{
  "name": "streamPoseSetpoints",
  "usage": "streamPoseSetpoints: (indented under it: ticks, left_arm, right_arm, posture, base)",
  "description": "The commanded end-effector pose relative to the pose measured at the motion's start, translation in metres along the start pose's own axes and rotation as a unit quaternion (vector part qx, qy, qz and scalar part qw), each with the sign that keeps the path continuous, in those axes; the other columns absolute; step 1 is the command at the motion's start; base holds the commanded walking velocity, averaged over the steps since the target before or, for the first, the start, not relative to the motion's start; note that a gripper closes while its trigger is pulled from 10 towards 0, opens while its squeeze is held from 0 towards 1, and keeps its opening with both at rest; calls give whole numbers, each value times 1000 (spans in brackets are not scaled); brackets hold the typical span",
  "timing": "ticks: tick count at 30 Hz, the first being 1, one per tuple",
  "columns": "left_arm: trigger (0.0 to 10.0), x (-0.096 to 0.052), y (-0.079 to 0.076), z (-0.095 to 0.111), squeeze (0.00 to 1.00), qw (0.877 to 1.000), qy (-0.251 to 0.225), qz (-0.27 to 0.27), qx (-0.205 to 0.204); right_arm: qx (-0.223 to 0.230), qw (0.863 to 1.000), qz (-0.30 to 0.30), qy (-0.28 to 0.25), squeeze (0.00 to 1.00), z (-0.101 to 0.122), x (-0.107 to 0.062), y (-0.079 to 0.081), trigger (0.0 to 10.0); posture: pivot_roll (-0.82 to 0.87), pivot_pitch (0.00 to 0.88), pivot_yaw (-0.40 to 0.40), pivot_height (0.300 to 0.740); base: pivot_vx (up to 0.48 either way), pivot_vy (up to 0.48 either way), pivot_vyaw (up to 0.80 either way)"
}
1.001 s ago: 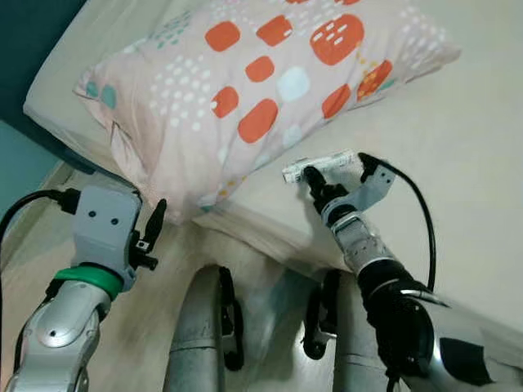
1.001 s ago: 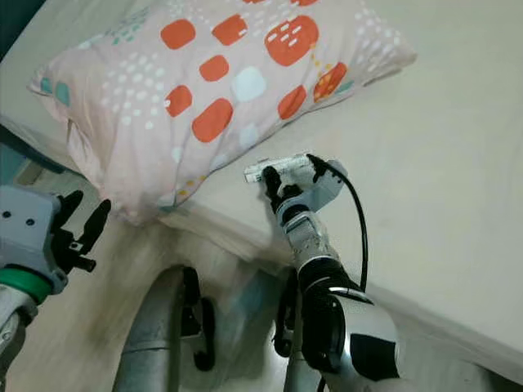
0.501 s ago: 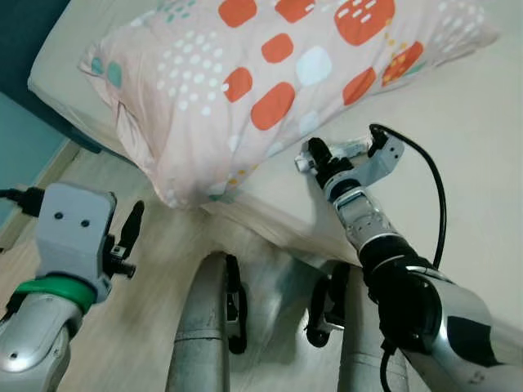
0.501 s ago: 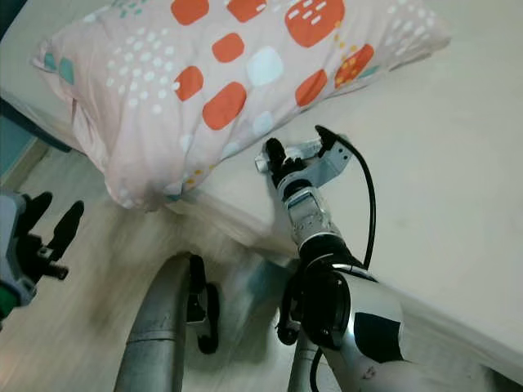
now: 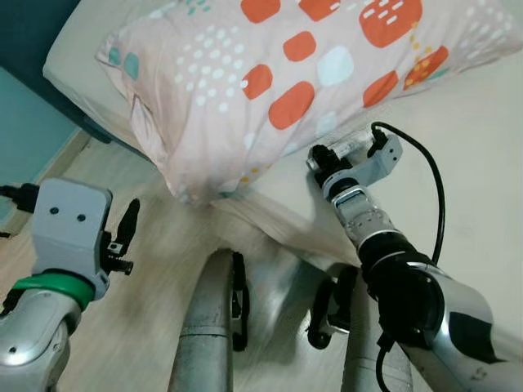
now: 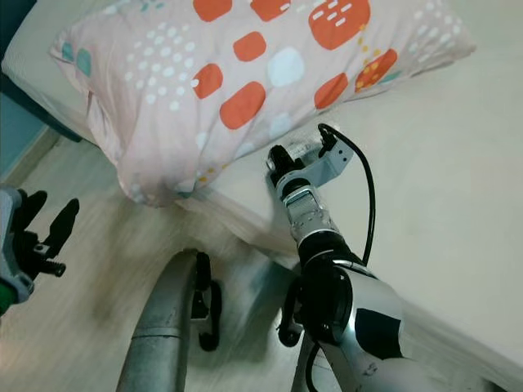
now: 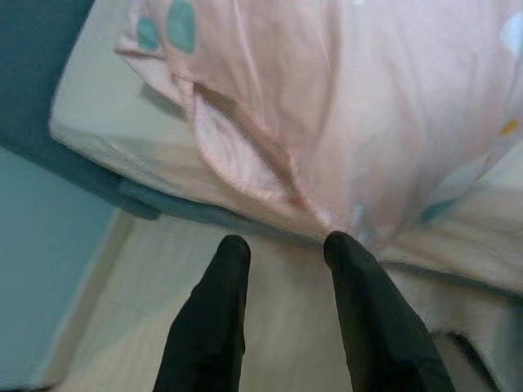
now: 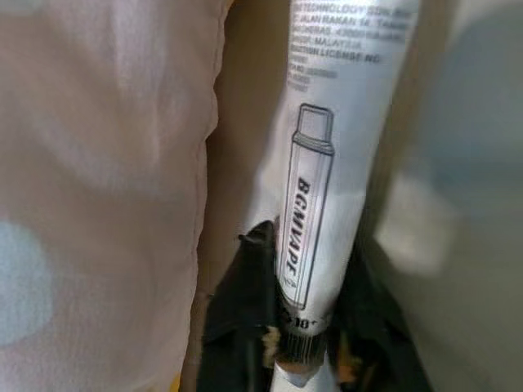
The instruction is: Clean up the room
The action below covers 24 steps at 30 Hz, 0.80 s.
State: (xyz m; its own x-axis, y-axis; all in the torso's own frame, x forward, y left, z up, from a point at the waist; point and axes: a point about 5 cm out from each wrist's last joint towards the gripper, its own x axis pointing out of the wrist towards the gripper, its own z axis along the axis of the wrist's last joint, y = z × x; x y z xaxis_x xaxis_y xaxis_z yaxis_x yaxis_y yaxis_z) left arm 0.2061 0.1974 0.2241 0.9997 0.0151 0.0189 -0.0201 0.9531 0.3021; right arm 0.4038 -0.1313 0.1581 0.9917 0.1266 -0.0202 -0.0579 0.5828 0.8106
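The right hand point(image 5: 327, 161) sits on the bed point(image 5: 458, 147) close to its edge, pressed up against the lower border of the spotted pillow point(image 5: 270, 73), pinching a white tube point(image 8: 327, 163). The pillow overhangs the mattress corner, its corner drooping toward the wooden floor point(image 5: 155, 245). To the robot's right the sheet lies flat and open. The left hand point(image 5: 127, 233) hangs over the floor beside the bed, well apart from the pillow, fingers point(image 7: 208, 318) spread with a clear gap. From the right wrist the tube's printed label and drawing read plainly, lying just beside the pillow fabric; from the head the tube is a pale sliver behind the hand.
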Motion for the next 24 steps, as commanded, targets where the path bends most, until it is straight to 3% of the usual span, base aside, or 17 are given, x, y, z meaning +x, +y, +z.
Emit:
streamPoseSetpoints:
  ticks: [1, 4, 5, 7, 8, 9, 10, 11, 12, 13, 16, 17, 21, 23, 24]
  left_arm:
    - [10000, 3, -5, -9, 0, 1000, 15, -7, -8]
    - [10000, 9, -9, -9, 0, 1000, 10, -13, -14]
    - [10000, 20, -15, -10, 0, 999, 3, -18, -28]
    - [10000, 23, -19, -10, 0, 999, -1, -21, -34]
    - [10000, 27, -27, -10, 0, 998, -8, -34, -49]
    - [10000, 27, -27, -10, 0, 998, -8, -34, -49]
    - [10000, 29, -32, -10, 0, 997, -9, -42, -59]
    - [10000, 29, -32, -10, 0, 997, -9, -42, -59]
    - [10000, 33, -39, -12, 0, 996, -8, -53, -74]
    - [10000, 37, -46, -16, 0, 993, -5, -65, -93]
    - [10000, 40, -52, -20, 0, 990, 1, -75, -117]
    - [10000, 47, -58, -29, 0, 986, 11, -81, -147]
    - [10000, 54, -59, -35, 0, 985, 15, -78, -152]
    - [10000, 64, -55, -39, 0, 988, 7, -66, -143]
    - [10000, 64, -55, -39, 0, 988, 7, -66, -143]
  right_arm:
    - [10, 999, -23, 20, 0, -11, -5, -13, 0]
    - [-1, 999, -27, 17, 0, -8, -6, -16, 0]
    - [-39, 999, -25, 15, 0, -4, -7, -19, 0]
    - [-66, 998, -20, 15, 0, -2, -8, -20, 0]
    - [-131, 991, -7, 11, 0, 0, -10, -23, 0]
    - [-131, 991, -7, 11, 0, 0, -10, -23, 0]
    - [-161, 987, -2, 7, 0, 1, -12, -26, 2667]
    - [-161, 987, -2, 7, 0, 1, -12, -26, 2667]
    - [-184, 983, 1, 0, 0, 2, -15, -30, 9373]
    - [-215, 976, 5, -12, 0, 4, -21, -37, 10000]
    - [-253, 967, 5, -28, 0, 4, -31, -47, 10000]
    - [-316, 947, 3, -51, 0, 3, -53, -62, 10000]
    - [-357, 932, -2, -62, 0, 0, -69, -69, 10000]
    - [-391, 916, 7, -88, 0, 1, -91, -68, 10000]
    - [-391, 916, 7, -88, 0, 1, -91, -68, 10000]
  posture:
    - [368, 437, 89, 618]
    - [333, 398, 76, 618]
    - [283, 334, 44, 618]
    - [283, 334, 44, 618]
    - [241, 277, 18, 618]
    - [241, 277, 18, 618]
    - [232, 266, 13, 618]
    - [232, 266, 13, 618]
    - [205, 231, 0, 618]
    - [146, 183, -14, 618]
    - [106, 156, -20, 618]
    - [55, 129, -25, 618]
    - [4, 87, -23, 618]
    - [-46, 35, -11, 618]
    - [-46, 35, -11, 618]
  base:
    - [0, 0, 0]
    - [0, 0, 0]
    - [0, 0, 0]
    - [0, 0, 0]
    - [0, 0, 0]
    - [0, 0, 0]
    - [0, 0, 0]
    - [0, 0, 0]
    - [0, 0, 0]
    - [0, 0, 0]
    - [0, 0, 0]
    - [0, 0, 0]
    - [0, 0, 0]
    - [0, 0, 0]
    - [0, 0, 0]
